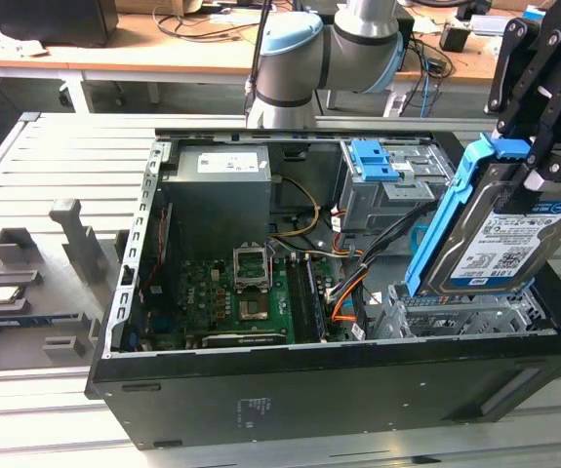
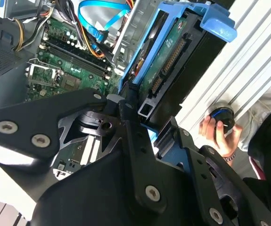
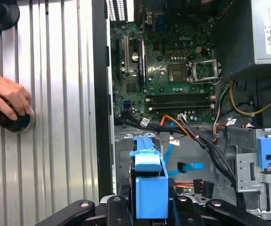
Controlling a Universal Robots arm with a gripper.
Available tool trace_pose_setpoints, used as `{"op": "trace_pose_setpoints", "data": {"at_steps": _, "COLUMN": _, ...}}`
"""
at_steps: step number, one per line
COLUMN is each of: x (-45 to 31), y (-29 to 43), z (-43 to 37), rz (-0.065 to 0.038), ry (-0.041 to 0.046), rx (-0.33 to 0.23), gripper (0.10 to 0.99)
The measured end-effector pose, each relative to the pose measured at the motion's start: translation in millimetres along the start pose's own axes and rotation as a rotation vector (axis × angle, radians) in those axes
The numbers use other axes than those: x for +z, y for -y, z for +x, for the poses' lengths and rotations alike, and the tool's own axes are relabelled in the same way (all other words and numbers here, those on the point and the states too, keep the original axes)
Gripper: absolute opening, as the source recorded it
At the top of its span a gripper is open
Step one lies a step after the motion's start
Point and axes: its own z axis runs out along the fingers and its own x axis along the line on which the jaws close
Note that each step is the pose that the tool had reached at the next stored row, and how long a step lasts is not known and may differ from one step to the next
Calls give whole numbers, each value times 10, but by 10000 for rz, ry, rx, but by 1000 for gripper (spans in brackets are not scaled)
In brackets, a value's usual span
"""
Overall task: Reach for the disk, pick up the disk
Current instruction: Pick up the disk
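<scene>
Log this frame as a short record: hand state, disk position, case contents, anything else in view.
hand: hand shut on the disk, gripping its upper end in the exterior view
disk: disk with blue rail bracket, tilted, lifted above the drive bay at the exterior view's right
case: open computer case with motherboard exposed
drive cage: grey cage with blue latch, behind the disk
person: a person's hand rests on a round black object on the slatted table

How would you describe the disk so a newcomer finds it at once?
Find the open black computer case. At the exterior view's right, the disk tilts above the case in the black gripper. Unlike the blue latch on the drive cage, it is silver metal with a label and blue rail.
</scene>
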Motion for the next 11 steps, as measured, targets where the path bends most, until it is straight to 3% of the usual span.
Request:
{"op": "trace_pose_setpoints", "data": {"at_steps": 3, "x": 28, "y": 53, "z": -17, "rz": -6, "ry": -5, "rx": 0, "gripper": 369}}
{"op": "trace_pose_setpoints", "data": {"at_steps": 11, "x": 36, "y": 65, "z": -27, "rz": -6, "ry": -6, "rx": 0, "gripper": 369}}
